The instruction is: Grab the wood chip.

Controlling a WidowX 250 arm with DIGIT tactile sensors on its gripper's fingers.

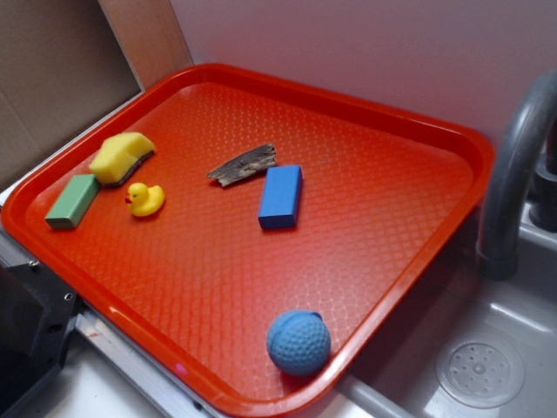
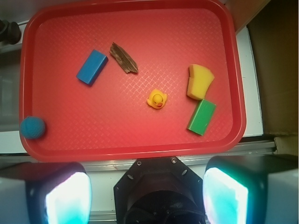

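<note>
Your tool (image 2: pixel 147 191) hangs released and empty, pads (image 2: pixel 67 198) wide apart, high above the near rim of the red tray (image 2: pixel 131 151). Beyond it sit the duck (image 2: pixel 157 99), then the chip (image 2: pixel 124 58), lying flat mid-tray just beside the blue block (image 2: pixel 92 67). The approach has not begun, by the look of it: you need to travel out over the chip, turn to span its narrow width, then descend clear of the block.

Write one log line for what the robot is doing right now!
stage: not started | wood chip: on red tray, beside blue block, untouched | gripper: jaws open, off the tray's near edge, empty
</note>
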